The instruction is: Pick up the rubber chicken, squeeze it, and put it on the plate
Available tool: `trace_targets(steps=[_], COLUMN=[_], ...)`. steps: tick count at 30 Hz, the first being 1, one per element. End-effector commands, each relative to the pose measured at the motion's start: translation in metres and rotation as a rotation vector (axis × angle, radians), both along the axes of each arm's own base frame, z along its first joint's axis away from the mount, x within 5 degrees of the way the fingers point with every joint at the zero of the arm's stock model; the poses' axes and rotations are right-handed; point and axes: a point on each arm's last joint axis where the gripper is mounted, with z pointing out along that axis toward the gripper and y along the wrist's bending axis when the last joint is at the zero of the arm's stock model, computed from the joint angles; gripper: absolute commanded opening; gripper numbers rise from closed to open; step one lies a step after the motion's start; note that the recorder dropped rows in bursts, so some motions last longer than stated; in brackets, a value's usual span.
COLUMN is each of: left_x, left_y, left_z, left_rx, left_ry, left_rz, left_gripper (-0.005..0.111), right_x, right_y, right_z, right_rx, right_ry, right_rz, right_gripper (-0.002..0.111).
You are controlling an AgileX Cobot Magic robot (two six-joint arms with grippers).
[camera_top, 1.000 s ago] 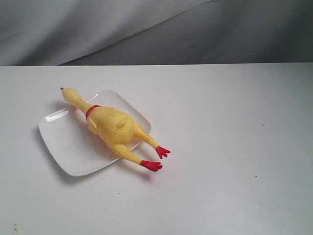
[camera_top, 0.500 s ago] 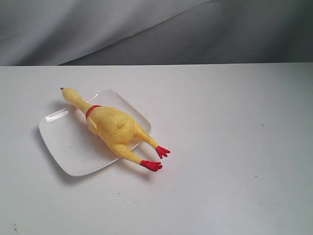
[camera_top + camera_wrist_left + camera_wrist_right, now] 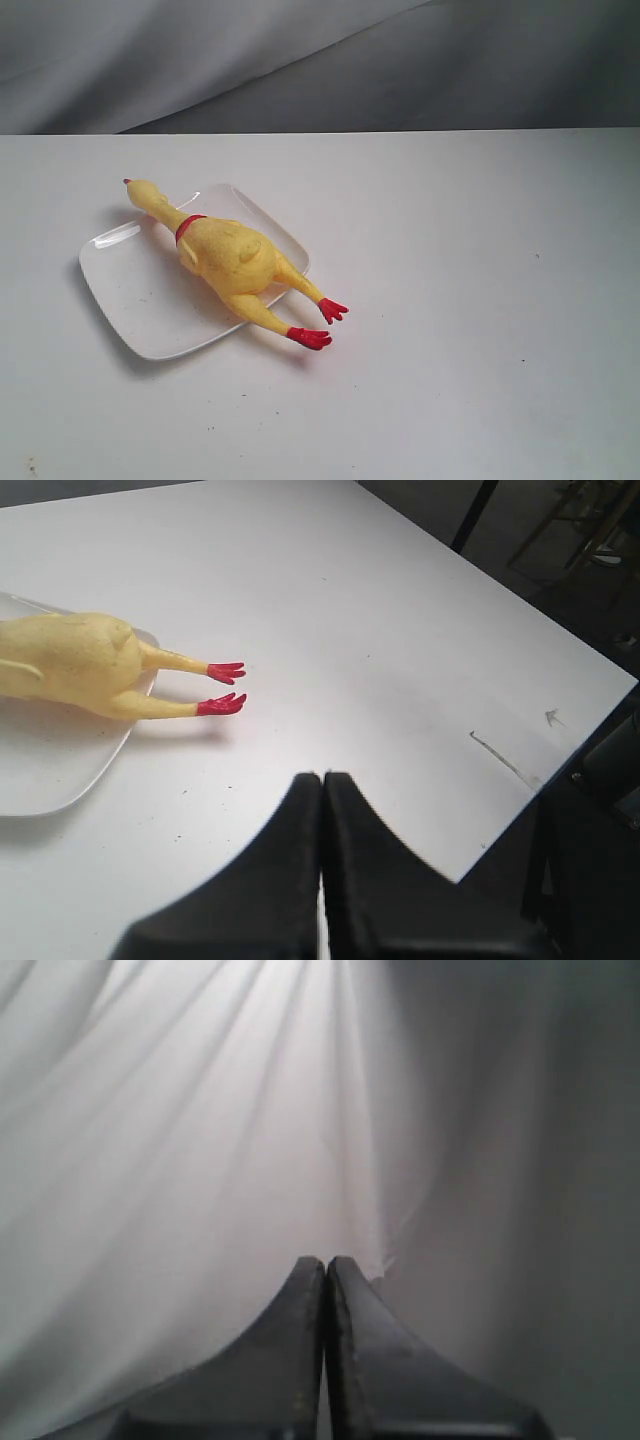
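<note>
Where the one rubber chicken (image 3: 225, 255) lies, its body rests across the one white square plate (image 3: 135, 295), with the head past the far edge and both legs and two red feet (image 3: 311, 338) past the near-right edge, over the white surface (image 3: 460, 320). Left fingers (image 3: 295, 840): two, pressed together, holding nothing, above bare surface, apart from the feet. Right fingers (image 3: 295, 1320): two, likewise pressed together and empty, facing one grey draped cloth (image 3: 180, 1110).
</note>
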Motion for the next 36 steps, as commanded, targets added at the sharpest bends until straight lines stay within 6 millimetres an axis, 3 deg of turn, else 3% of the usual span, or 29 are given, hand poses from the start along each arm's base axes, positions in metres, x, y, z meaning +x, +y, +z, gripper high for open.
trace_targets(steps=[1,11,20,27,36], left_x=[-0.001,-0.001,-0.001,-0.001,-0.001], left_y=[0.000,0.000,0.000,0.000,0.000], left_z=[0.002,0.002,0.002,0.002,0.002], left_rx=[0.002,0.002,0.002,0.002,0.002], left_ry=[-0.014,-0.014,-0.014,-0.014,-0.014], left_rz=[-0.005,-0.005,-0.005,-0.005,-0.005], left_gripper=[0.001,0.001,0.001,0.001,0.001], right_x=[0.005,0.008,0.003,0.017,0.026], right_y=[0.000,-0.003,-0.003,-0.004,-0.008], right_z=[-0.017,-0.036,-0.038,-0.073,-0.107], right_rx=[0.011,-0.054,-0.057,-0.013,-0.124], right_ry=[0.094,0.264,0.225,0.301,0.369], right_rz=[-0.011,-0.045,-0.053,-0.050,-0.097], right_gripper=[0.000,0.000,0.000,0.000,0.000])
